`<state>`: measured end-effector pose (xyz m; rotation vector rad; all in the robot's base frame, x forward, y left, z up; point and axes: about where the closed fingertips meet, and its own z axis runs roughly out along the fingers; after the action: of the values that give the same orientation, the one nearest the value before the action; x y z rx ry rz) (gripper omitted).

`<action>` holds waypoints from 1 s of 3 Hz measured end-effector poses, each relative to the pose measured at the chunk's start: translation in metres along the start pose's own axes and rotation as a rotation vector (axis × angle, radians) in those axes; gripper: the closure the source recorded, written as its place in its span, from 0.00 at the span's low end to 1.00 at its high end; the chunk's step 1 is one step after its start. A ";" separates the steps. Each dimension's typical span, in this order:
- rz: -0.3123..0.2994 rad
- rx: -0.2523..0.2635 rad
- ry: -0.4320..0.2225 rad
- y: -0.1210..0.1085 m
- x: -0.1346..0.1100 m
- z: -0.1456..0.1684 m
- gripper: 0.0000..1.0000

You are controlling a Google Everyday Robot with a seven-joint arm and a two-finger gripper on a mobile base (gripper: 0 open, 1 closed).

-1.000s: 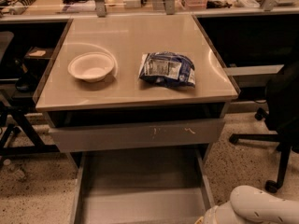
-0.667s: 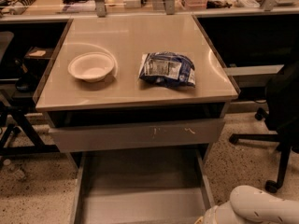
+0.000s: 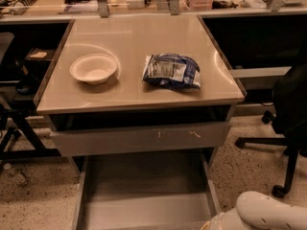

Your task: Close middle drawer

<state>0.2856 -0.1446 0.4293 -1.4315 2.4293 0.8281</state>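
Standing open below the worktop point(image 3: 129, 92), middle drawer point(image 3: 144, 200) at bottom centre, tray running toward camera, front cut off below; just right, white arm point(image 3: 268, 214), hand out of frame, grip impossible to tell.

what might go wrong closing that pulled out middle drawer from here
The tool is out of view; only the white arm shows at bottom right, so a push on the middle drawer may land off-centre and skew it. The scratched drawer front sits just above the tray; the arm might clip it.
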 end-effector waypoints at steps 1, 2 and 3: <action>0.000 0.000 0.000 0.000 0.000 0.000 0.00; 0.000 0.000 0.000 0.000 0.000 0.000 0.00; 0.000 0.000 0.000 0.000 0.000 0.000 0.19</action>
<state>0.2855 -0.1445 0.4293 -1.4316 2.4293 0.8283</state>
